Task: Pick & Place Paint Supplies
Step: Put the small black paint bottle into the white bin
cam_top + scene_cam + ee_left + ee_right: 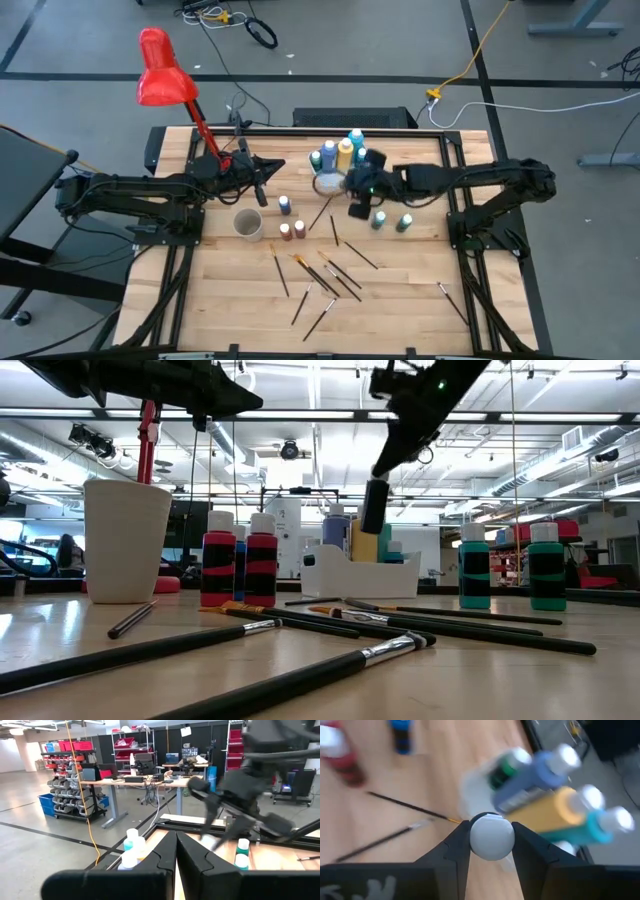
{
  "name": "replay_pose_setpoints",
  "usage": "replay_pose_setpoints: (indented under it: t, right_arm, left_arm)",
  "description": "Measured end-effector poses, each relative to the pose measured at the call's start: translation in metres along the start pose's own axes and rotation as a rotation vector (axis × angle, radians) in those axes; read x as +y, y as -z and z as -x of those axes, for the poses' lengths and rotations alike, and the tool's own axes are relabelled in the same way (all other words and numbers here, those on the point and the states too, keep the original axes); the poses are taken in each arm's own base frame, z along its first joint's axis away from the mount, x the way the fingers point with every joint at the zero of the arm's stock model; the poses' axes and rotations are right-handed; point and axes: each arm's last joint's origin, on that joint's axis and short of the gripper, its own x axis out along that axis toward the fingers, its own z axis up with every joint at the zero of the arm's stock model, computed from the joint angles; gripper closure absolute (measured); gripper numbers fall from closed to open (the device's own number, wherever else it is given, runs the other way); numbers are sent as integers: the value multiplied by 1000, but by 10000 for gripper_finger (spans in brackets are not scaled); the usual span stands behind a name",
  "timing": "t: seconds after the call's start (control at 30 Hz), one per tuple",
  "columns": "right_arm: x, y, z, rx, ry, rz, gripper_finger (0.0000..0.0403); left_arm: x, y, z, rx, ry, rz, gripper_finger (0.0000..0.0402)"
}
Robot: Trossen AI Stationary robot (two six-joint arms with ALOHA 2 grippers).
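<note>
My right gripper hangs over the white tray, shut on a small paint bottle with a white cap and a dark-looking body. Blue, yellow and teal bottles stand in the tray. Two red-brown bottles and a blue one stand on the table by the beige cup; two teal bottles stand to the tray's right. Dark-handled brushes lie scattered on the near half. My left gripper waits shut in the air, left of the tray. My right gripper pinches the bottle's round white cap between its two fingers, coming from above and pointing down. The bottle hangs below the fingers, lifted clear, slightly tilted, just above the tray's wall.
A red desk lamp stands at the table's far left corner, its arm running toward my left gripper. One brush lies apart near the right edge. The near strip of the table holds only brushes.
</note>
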Motion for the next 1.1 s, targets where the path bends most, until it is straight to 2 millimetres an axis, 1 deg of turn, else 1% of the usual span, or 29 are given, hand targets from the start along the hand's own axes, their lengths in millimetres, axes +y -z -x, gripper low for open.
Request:
replay_pose_setpoints:
  t: [0.07, 0.2, 0.37, 0.43, 0.7, 0.77, 0.93, 1.1]
  right_arm:
    - [-14, 4, -6, 44, 15, -26, 284]
    - [-41, 19, -22, 124, 15, -107, 283]
    - [-65, 38, -40, 149, 11, -192, 282]
    - [-71, 48, -46, 179, 12, -212, 282]
    - [-87, 67, -59, 186, 37, -280, 281]
    - [-91, 71, -61, 193, 18, -296, 281]
    - [-93, 82, -69, 163, -18, -322, 281]
    - [-96, 87, -71, 164, -15, -336, 280]
  left_arm:
    - [0, 0, 0, 2, 0, 0, 384]
    - [0, 0, 0, 3, 0, -1, 384]
    - [0, 0, 0, 3, 0, -1, 384]
    - [0, 0, 0, 2, 0, -1, 384]
    - [0, 0, 0, 2, 0, -1, 384]
    - [0, 0, 0, 2, 0, -1, 384]
    - [0, 0, 0, 2, 0, -1, 384]
    - [0, 0, 0, 2, 0, -1, 384]
